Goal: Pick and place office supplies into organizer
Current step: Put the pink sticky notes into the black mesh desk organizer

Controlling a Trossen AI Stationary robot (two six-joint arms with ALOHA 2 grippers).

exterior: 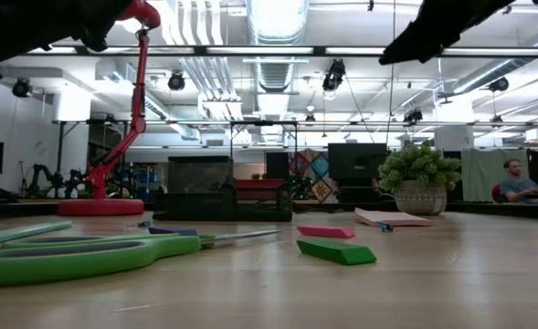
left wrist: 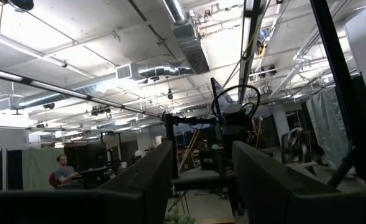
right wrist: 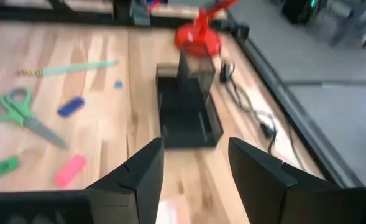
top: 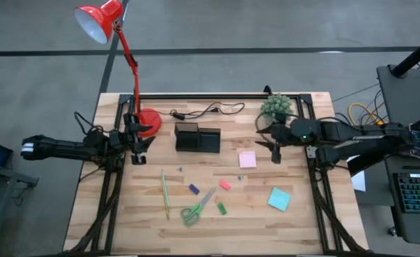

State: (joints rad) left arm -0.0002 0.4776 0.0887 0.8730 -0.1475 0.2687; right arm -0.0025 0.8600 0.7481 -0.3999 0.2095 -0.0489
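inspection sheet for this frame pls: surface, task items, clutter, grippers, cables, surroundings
Surface: wooden table, bare between items.
Job's things: black organizer at the back, looks empty; pink pad, teal pad, scissors, pencil, purple piece, pink piece, green piece, all loose on the table.
Clutter: red lamp, potted plant.
Grippers: left gripper by the lamp base, right gripper beside the pink pad; both open, holding nothing.
Cables: black cable behind the organizer.
Surroundings: workshop; seated person far off.
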